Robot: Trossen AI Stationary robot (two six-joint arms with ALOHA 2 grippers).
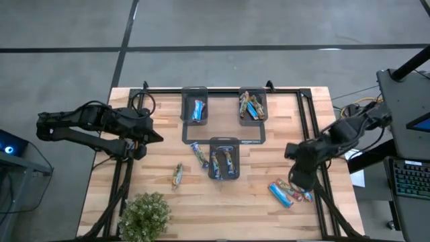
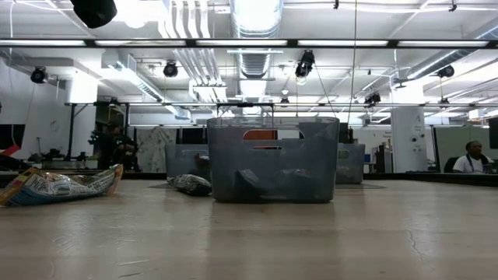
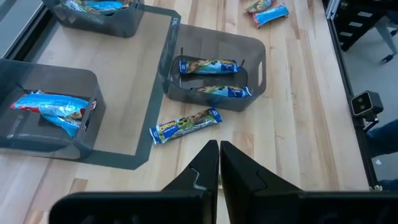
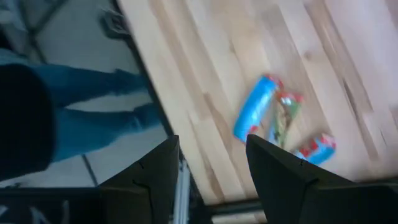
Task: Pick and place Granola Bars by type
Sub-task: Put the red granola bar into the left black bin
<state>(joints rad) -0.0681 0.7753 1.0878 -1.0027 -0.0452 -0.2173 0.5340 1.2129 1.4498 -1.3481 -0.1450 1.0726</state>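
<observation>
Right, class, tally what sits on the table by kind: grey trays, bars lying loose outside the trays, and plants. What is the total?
Trays: 3
Loose bars: 5
Plant: 1
Total: 9

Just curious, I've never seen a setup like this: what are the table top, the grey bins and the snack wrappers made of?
Table top: looks like pale wood, with visible plank seams and grain.
Grey bins: probably plastic, smoky and see-through, since bars show through the walls.
Snack wrappers: likely thin glossy film, crinkled, with printed colours.
</observation>
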